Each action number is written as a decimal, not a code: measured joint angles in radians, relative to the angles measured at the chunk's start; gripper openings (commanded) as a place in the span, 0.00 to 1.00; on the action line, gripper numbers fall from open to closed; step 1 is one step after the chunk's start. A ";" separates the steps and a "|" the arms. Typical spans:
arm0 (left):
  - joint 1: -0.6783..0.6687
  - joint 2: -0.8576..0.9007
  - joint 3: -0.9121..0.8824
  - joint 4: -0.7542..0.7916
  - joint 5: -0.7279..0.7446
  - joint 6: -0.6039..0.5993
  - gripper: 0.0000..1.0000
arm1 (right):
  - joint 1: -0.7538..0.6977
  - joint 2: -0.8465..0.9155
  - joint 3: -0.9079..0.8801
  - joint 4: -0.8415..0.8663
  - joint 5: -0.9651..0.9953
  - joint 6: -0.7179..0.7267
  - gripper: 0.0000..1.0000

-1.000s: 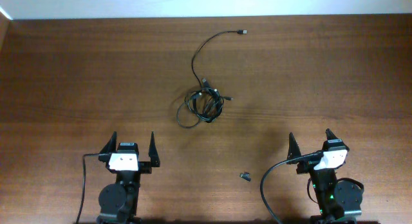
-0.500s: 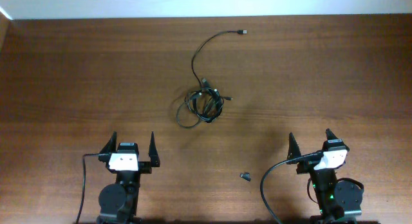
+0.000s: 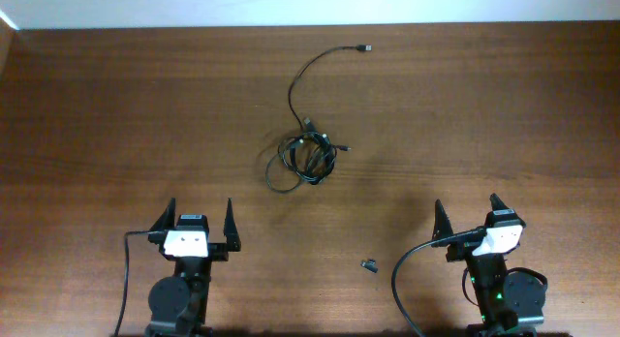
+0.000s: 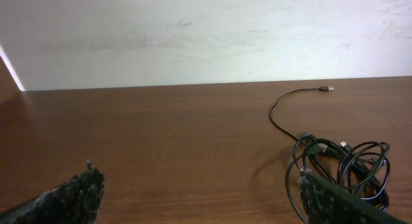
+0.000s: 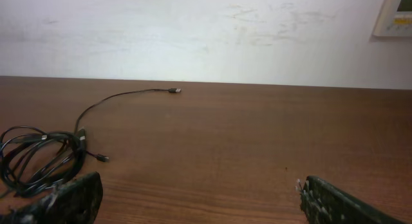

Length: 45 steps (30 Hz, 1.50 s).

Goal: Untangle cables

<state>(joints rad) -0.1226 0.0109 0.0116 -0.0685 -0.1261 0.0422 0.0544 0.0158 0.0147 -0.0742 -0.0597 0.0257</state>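
A dark reddish-brown wooden table (image 3: 116,114) with visible grain fills nearly the whole overhead frame, ending at a pale strip (image 3: 310,6) along the top edge. Just above the centre lies a loose knot of thin black cables (image 3: 305,155), coiled in overlapping loops. One strand leaves the knot and curves up towards the upper middle, ending in a small plug (image 3: 365,49) lying flat on the wood. Well apart, right of centre in the lower part, lies a tiny dark stubby piece (image 3: 369,266)

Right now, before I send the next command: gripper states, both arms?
Left gripper: open, holding nothing.
Right gripper: open, holding nothing.
The cables lie apart from both.
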 measured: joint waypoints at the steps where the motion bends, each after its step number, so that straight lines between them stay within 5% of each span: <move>1: 0.000 0.000 0.000 0.000 0.000 0.000 0.99 | 0.000 0.000 0.000 0.000 0.000 0.000 0.99; 16: 0.000 0.000 0.000 -0.003 0.000 0.000 0.99 | 0.000 0.000 0.000 0.000 0.000 0.000 0.99; 25: 0.000 0.106 0.244 -0.304 0.010 0.000 0.99 | 0.000 0.000 0.000 0.000 0.001 0.000 0.99; 35: 0.000 0.735 0.715 -0.399 0.081 0.008 0.99 | 0.000 -0.002 0.000 0.000 0.008 0.001 0.99; 45: 0.000 1.514 1.509 -0.861 0.196 0.088 0.99 | 0.000 -0.002 -0.001 0.000 0.011 0.000 0.99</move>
<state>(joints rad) -0.1226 1.5253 1.5211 -0.9298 0.0696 0.1303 0.0544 0.0139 0.0139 -0.0742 -0.0490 0.0254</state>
